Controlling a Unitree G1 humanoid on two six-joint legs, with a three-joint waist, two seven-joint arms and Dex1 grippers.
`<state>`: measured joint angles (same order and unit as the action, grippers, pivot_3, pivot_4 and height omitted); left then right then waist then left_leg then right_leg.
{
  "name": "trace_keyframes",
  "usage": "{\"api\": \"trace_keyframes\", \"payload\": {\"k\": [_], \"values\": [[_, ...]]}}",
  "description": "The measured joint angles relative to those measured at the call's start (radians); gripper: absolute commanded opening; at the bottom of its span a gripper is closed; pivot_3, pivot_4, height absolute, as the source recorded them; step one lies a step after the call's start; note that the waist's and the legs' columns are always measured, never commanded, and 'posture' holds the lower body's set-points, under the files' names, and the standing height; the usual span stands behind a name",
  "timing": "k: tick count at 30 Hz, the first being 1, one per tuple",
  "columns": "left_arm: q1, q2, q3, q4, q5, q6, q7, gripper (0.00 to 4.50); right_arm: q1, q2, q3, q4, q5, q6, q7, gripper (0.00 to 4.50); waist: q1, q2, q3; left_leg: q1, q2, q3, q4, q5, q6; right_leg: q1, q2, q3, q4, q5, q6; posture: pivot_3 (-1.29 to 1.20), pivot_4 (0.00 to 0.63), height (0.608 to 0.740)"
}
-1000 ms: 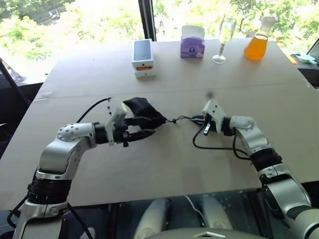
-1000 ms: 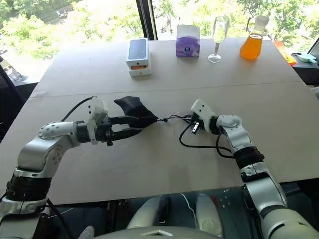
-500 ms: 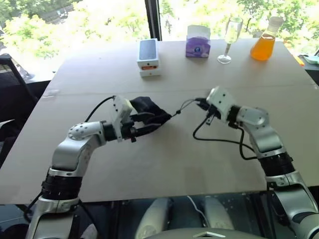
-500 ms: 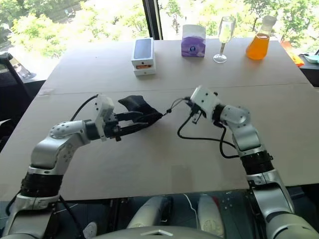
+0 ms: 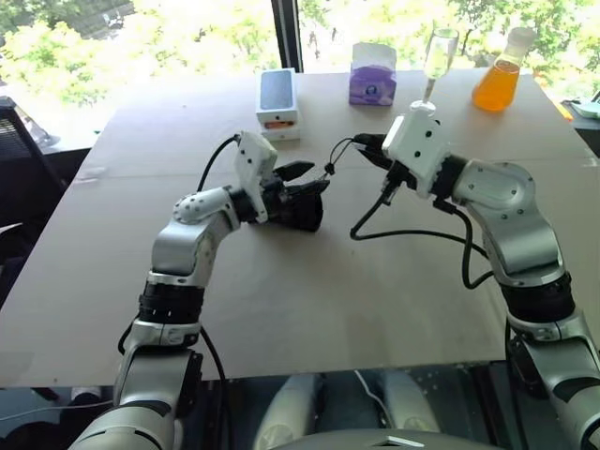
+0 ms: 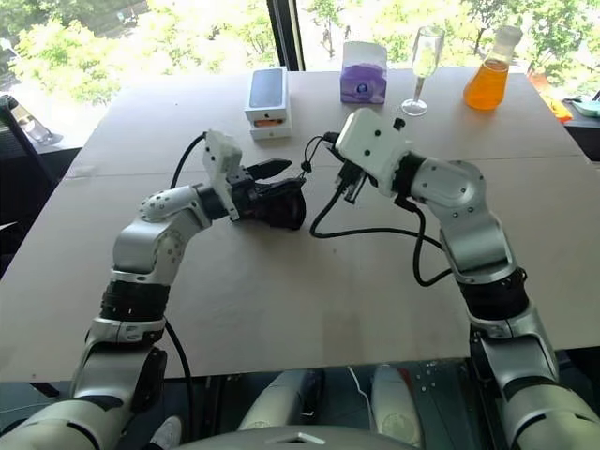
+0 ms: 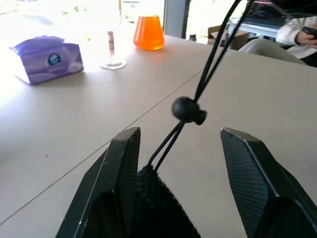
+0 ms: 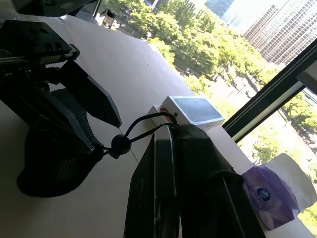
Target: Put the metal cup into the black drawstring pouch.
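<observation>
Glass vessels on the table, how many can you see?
2, both along the far edge: a clear stemmed wine glass, and right of it a flask of orange liquid. Others may be hidden.

no lettering reads clearly, even on the purple tissue pack (image 7: 47, 61).

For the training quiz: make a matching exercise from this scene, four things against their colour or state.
Things:
1. pouch
2. flask
3. tissue box
4. right gripper

States:
A. purple
B. shut on the cord
C. black, hanging by its cord
D. filled with orange liquid

Pairs: 1-C, 2-D, 3-A, 4-B
</observation>
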<state>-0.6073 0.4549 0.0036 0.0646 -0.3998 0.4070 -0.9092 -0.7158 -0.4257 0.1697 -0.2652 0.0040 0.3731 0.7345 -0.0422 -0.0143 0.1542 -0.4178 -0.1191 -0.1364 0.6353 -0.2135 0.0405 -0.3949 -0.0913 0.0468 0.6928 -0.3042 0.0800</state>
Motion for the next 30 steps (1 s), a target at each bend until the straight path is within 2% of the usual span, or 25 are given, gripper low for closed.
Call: {"api": "trace_keyframes", "payload": {"k": [4,14,17,19,20,21,30], "values": [[-0.002,0.0,-0.015,-0.001,-0.025,0.018,-0.041,2.63,-0.021,0.0,0.003,0.0,0.0,0.004,0.0,0.07,0.001,0.0,0.0,0.0,0.0,0.0,0.0,0.0,0.0,0.0,0.0,0.0,0.0,0.0,0.0,0.0,0.15,0.74],[-0.088,-0.051,-0.055,0.048,0.031,-0.019,-0.021,2.63,-0.04,-0.008,0.013,-0.001,0.002,0.009,0.0,0.07,0.002,0.0,0.0,0.0,0.0,0.0,0.001,0.0,0.0,0.0,0.001,0.0,0.0,0.0,0.0,0.0,0.15,0.74],[-0.096,-0.055,-0.069,0.073,0.049,-0.034,-0.028,1.83,-0.041,-0.01,0.013,-0.001,0.001,0.011,0.0,0.0,0.001,0.0,0.0,0.0,0.0,0.0,0.0,0.0,0.0,0.0,0.001,0.0,0.001,0.0,0.0,0.0,0.15,0.74],[-0.096,-0.055,-0.08,0.088,0.059,-0.044,-0.034,1.04,-0.041,-0.013,0.013,-0.001,0.001,0.013,0.0,0.0,0.001,0.0,0.0,0.0,0.0,0.0,0.0,0.0,0.0,0.0,0.001,0.0,0.001,0.0,0.0,0.0,0.15,0.74],[-0.096,-0.056,-0.086,0.099,0.063,-0.048,-0.04,0.48,-0.041,-0.015,0.013,-0.002,0.001,0.014,-0.002,0.0,0.002,0.0,0.0,0.0,0.0,0.0,0.0,0.0,0.0,0.0,0.002,0.0,0.001,0.0,0.0,0.0,0.15,0.74],[-0.096,-0.056,-0.087,0.105,0.063,-0.049,-0.042,0.21,-0.041,-0.015,0.013,-0.002,0.001,0.014,-0.002,0.0,0.002,0.0,0.0,0.0,0.0,0.0,0.001,0.0,0.0,0.0,0.002,0.0,0.001,0.0,0.0,0.0,0.15,0.74],[-0.116,-0.063,-0.082,0.129,0.062,-0.057,-0.035,0.21,-0.033,-0.032,0.005,-0.017,-0.005,0.046,-0.048,0.0,0.002,0.0,0.0,0.0,0.0,0.0,0.001,0.0,0.0,0.0,0.001,0.0,0.001,0.0,0.0,0.0,0.15,0.74]]}}
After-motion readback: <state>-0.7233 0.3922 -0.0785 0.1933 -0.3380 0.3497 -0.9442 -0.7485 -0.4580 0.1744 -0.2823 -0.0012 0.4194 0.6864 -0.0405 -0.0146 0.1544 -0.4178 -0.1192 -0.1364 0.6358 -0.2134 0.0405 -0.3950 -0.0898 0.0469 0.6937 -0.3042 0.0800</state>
